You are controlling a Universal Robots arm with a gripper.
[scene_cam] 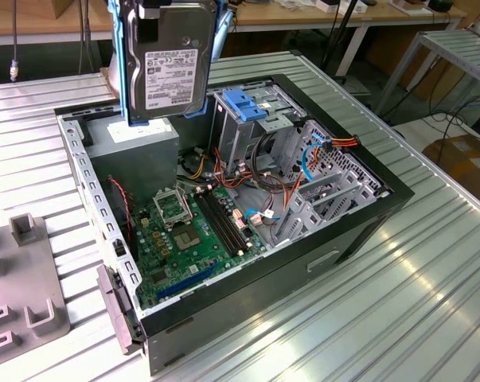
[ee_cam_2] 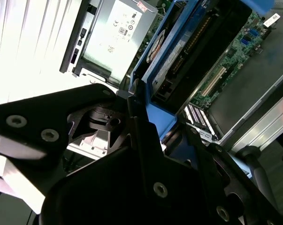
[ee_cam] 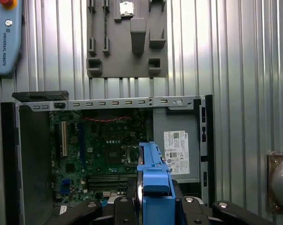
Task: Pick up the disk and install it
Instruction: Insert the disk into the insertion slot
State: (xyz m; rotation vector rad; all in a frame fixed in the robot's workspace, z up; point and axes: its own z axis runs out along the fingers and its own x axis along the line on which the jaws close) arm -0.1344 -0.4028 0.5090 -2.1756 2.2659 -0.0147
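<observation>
The disk (scene_cam: 169, 64) hangs upright in the air above the open computer case (scene_cam: 367, 215), its white label facing the exterior camera and blue rails down both sides. My gripper (scene_cam: 169, 6) is shut on its upper end, over the back corner of the case on the exterior view's left. In the second wrist view, the black fingers (ee_cam_2: 141, 140) clamp the blue-framed disk (ee_cam_2: 193, 47). The first wrist view sees the disk (ee_cam: 153, 173) edge-on, rising from the gripper (ee_cam: 153, 208). The blue-topped drive cage (scene_cam: 245, 103) stands in the case, just to the exterior view's right of the disk.
Inside the case are the green motherboard (scene_cam: 188, 231), the grey power supply box (scene_cam: 136, 139) below the disk, and loose cables (scene_cam: 319, 151). A grey fixture block (scene_cam: 25, 302) sits on the ribbed metal table (scene_cam: 431, 286). A teach pendant (ee_cam: 5, 37) lies at the top left of the first wrist view.
</observation>
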